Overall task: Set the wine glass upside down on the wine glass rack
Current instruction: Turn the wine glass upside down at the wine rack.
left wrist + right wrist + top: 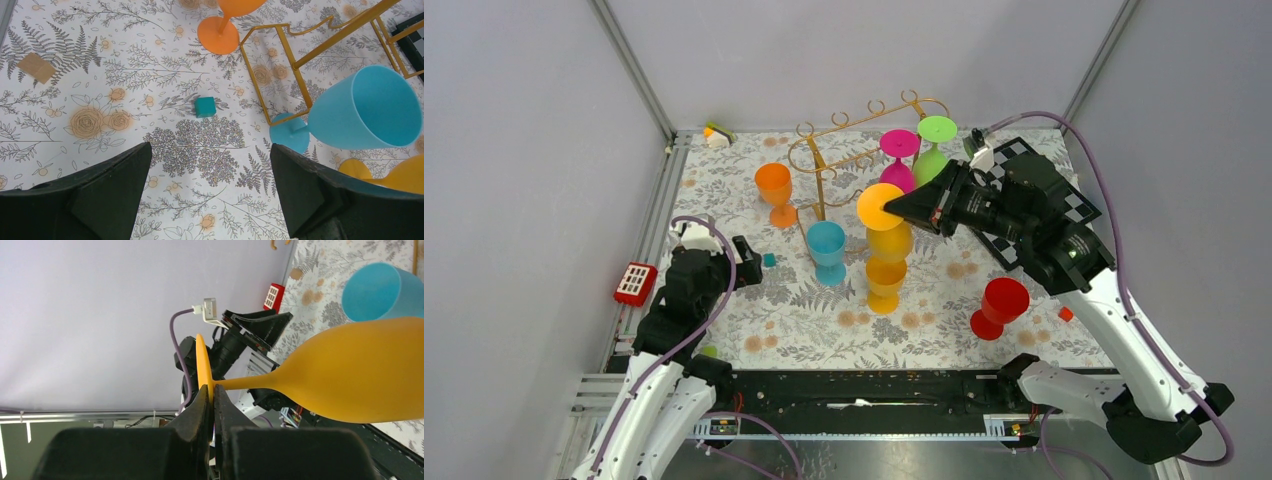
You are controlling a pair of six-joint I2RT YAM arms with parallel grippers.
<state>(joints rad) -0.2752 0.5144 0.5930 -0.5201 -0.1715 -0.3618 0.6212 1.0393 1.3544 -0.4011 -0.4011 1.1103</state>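
The right gripper [902, 208], at centre frame in the top view, is clamped on the rim of the yellow wine glass's [889, 240] flat foot [201, 360]; the glass hangs foot-up and bowl-down, directly above a second yellow glass [885, 282] standing on the patterned cloth. The gold wine glass rack [296, 64] stands just above and left of it, towards the upper middle of the frame. At lower left, the left gripper [210, 150] hovers with its fingers spread wide and holding nothing, over the cloth near a small teal cube [205, 106].
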